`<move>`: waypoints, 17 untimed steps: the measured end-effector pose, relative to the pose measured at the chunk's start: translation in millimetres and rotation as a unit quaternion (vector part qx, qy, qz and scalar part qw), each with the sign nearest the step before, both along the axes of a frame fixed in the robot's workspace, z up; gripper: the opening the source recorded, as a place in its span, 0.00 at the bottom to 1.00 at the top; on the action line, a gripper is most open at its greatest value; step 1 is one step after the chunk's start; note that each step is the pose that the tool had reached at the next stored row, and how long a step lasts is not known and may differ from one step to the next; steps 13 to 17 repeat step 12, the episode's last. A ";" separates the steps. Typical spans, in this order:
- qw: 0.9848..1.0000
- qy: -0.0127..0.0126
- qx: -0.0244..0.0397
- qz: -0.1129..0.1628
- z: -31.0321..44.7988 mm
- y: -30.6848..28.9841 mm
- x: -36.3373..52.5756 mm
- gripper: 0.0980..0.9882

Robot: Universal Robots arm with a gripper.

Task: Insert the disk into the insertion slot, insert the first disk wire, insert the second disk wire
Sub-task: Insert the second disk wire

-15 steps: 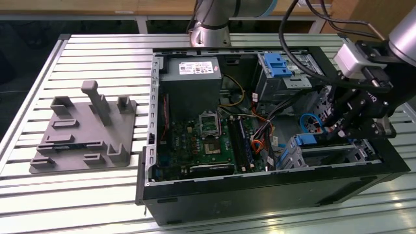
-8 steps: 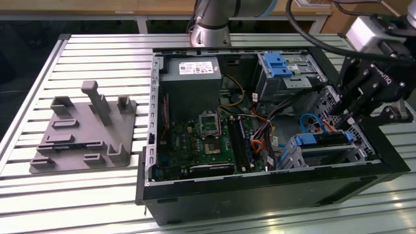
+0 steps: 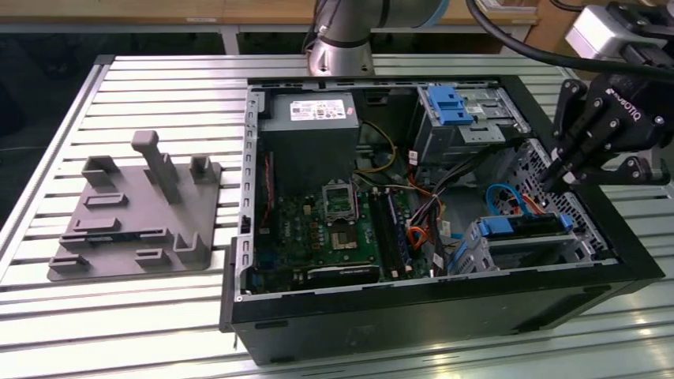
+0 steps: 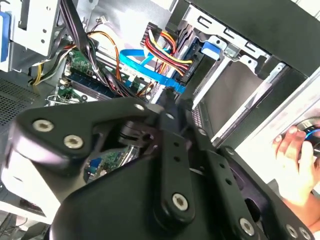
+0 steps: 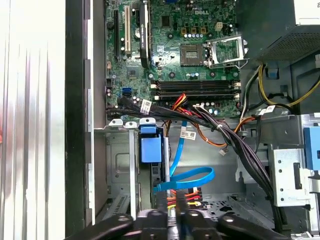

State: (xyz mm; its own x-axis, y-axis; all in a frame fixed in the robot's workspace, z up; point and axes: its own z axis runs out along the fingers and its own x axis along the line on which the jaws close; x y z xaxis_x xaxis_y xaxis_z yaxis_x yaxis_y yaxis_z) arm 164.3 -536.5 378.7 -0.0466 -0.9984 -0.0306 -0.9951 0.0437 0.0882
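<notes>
The disk (image 3: pixel 523 227), framed by its bright blue carrier (image 5: pixel 151 147), sits inside the insertion slot (image 3: pixel 476 254), a silver cage at the case's corner on the exterior view's right. A blue flat wire (image 5: pixel 192 176) loops down to the disk's rear edge. A red, yellow and black wire bundle (image 4: pixel 162 50) ends in a black plug at that same edge. My gripper (image 5: pixel 173 216) hangs over this spot with its fingers close together, still closing, tips right by the blue wire's end (image 4: pixel 175 89). The tips do not pinch the wire.
The open black computer case (image 3: pixel 421 316) lies on a slatted metal table (image 3: pixel 158 316). A grey bay with a blue latch (image 3: pixel 453 106) stands at the back, and a grey fixture plate (image 3: pixel 137 213) at the exterior view's left. A person's hand (image 4: pixel 295 155) rests outside the case.
</notes>
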 end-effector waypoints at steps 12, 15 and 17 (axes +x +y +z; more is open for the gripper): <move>1.000 0.000 -0.001 0.000 0.0 0.0 0.0 0.06; 1.000 0.000 -0.001 0.000 0.0 0.0 0.0 0.06; 1.000 0.000 -0.001 0.000 0.0 0.0 0.0 0.06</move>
